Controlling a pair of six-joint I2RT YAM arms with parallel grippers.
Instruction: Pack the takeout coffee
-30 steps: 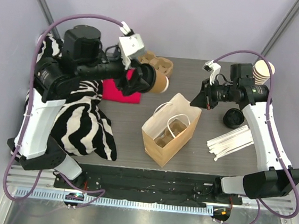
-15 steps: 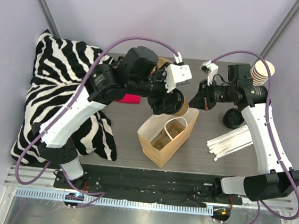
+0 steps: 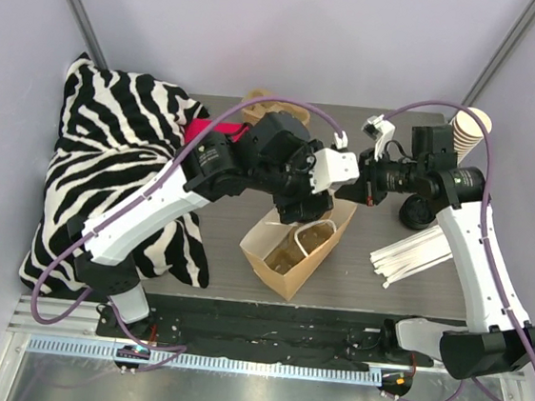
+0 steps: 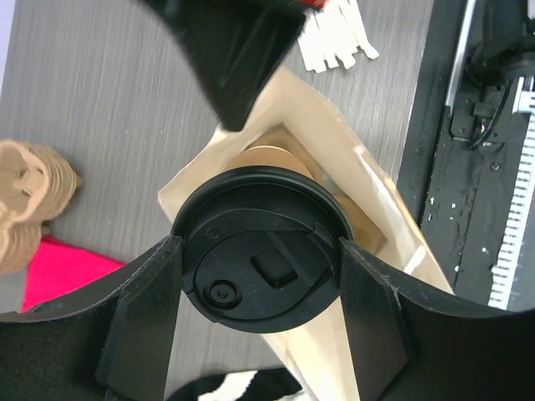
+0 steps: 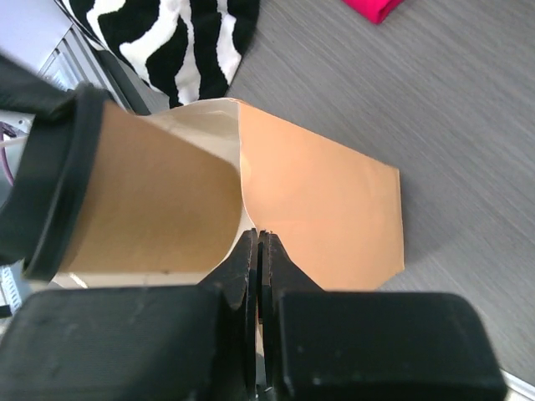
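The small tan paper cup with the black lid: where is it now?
The small tan paper cup is centre frame in the left wrist view, held by the left claw at the mouth of the brown paper bag, mid-table.

A robotics lab test cell: plain pale walls (image 3: pixel 294 40) box in a grey counter (image 3: pixel 354 286), robot arms (image 3: pixel 141 216) bolt to a metal rail (image 3: pixel 260 365) (purple cables (image 3: pixel 259 102) loop above them), and a zebra cloth (image 3: pixel 101 145) lies heaped left of the left tool (image 4: pixel 261 280).
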